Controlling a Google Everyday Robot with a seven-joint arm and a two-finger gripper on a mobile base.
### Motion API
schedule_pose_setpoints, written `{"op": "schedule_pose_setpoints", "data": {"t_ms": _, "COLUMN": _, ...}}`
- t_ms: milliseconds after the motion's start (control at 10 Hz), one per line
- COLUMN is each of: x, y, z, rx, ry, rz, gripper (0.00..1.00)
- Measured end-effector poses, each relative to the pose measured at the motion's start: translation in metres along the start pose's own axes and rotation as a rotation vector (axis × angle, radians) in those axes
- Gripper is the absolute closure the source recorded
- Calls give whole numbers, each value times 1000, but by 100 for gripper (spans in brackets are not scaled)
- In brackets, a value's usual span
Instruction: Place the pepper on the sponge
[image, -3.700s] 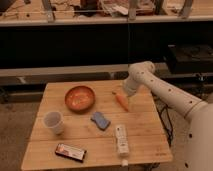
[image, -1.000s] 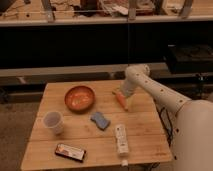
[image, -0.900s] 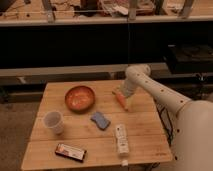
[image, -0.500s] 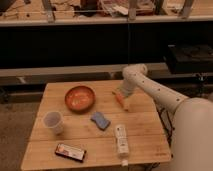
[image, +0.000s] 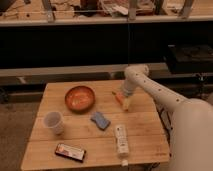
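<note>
White arm bends low over the table, and at its end the gripper (image: 125, 103) sits right down by the wood, near the far right side. I cannot tell how wide it is, or if it has hold of anything.

Right beside the gripper, maybe touching it, is the pepper (image: 118, 96). It is small, thin and orange-red, and it lies by the table top, not on the sponge. The blue sponge (image: 100, 120) lies flat a bit nearer and to the left, apart from the pepper.

I think the pepper is very light and quite stiff, with smooth skin that could slip or roll. A good place to hold it looks like the fat middle, squeezing across its thin sides, not the pointy tip. The sponge is soft, so the pepper may wobble on it.

Farther out are a round orange bowl (image: 80, 98), a clear cup (image: 53, 122), a white remote (image: 121, 140) and a black packet (image: 70, 152) on the wooden table (image: 145, 125).
</note>
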Motion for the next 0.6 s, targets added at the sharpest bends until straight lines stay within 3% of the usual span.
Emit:
{"op": "schedule_pose_setpoints", "data": {"t_ms": 200, "x": 5, "y": 0, "z": 3, "rx": -2, "ry": -38, "rz": 45, "gripper": 20}}
{"op": "schedule_pose_setpoints", "data": {"t_ms": 600, "x": 12, "y": 0, "z": 10, "rx": 0, "ry": -73, "rz": 100, "gripper": 20}}
